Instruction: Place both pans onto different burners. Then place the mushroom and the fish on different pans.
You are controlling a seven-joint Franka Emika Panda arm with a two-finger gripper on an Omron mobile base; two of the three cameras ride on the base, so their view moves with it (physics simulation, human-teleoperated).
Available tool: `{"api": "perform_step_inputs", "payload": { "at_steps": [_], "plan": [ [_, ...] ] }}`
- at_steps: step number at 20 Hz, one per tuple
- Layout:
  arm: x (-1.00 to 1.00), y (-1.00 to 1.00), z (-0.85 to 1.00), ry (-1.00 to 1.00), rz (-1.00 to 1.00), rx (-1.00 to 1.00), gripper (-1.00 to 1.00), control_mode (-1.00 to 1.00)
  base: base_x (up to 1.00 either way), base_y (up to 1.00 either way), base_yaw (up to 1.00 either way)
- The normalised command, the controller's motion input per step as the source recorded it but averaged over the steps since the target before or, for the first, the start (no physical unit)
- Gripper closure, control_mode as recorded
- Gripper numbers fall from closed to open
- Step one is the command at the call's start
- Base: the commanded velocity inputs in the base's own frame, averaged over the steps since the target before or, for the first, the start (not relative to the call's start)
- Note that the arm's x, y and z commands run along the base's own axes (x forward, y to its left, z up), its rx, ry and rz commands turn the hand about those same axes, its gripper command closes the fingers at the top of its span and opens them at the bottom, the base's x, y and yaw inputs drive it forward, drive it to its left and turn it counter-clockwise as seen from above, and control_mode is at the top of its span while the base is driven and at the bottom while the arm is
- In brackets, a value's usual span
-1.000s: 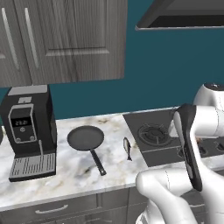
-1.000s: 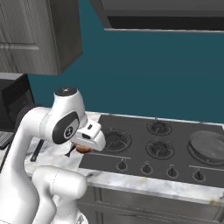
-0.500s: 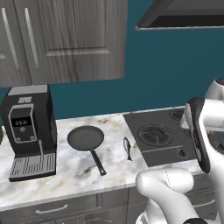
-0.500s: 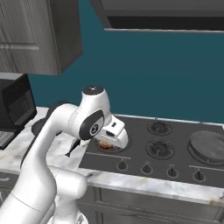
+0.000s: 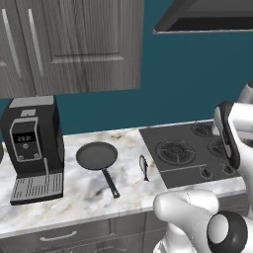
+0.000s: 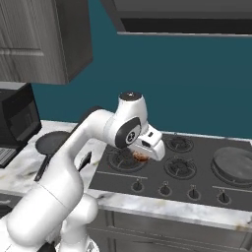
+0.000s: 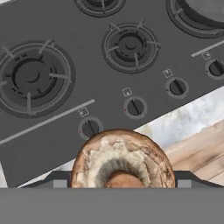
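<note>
- The mushroom [image 7: 122,159] sits in the gripper [image 6: 142,156] — the claw is closed around it. In the hand view it looks round and bumpy, with a brown rim and a pale, crumbly underside.
- In the right base view it is only a small reddish-brown lump under the white hand, held above the cooktop [image 6: 147,179] near the front left burner [image 6: 122,158].
- One pan [image 5: 97,156] lies on the marble counter [image 5: 89,192] — flat, round, dark, with a thin straight handle pointing toward the front edge.
- The fish [image 5: 144,167] lies on the counter between that pan and the cooktop. It is slim and grey.
- The right base view shows the second pan [image 6: 235,162] sitting on the far right burner.
- The hand view shows the black rings with spoke grates [image 7: 33,75] and small round knobs [image 7: 134,106] from above.
- The left base view shows a black coffee machine [image 5: 32,148] at the left.
</note>
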Motion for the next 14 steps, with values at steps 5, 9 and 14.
{"api": "perform_step_inputs", "payload": {
  "at_steps": [5,9,14],
  "plan": [
    [0.41,-0.51,0.00,0.02,-0.09,0.00,1.00,-1.00,0.00,0.00,0.00],
    [0.34,-0.57,0.00,0.00,-0.08,0.00,1.00,-1.00,0.00,0.00,0.00],
    [0.31,-0.58,0.00,0.01,-0.08,0.00,1.00,-1.00,0.00,0.00,0.00]
  ]
}}
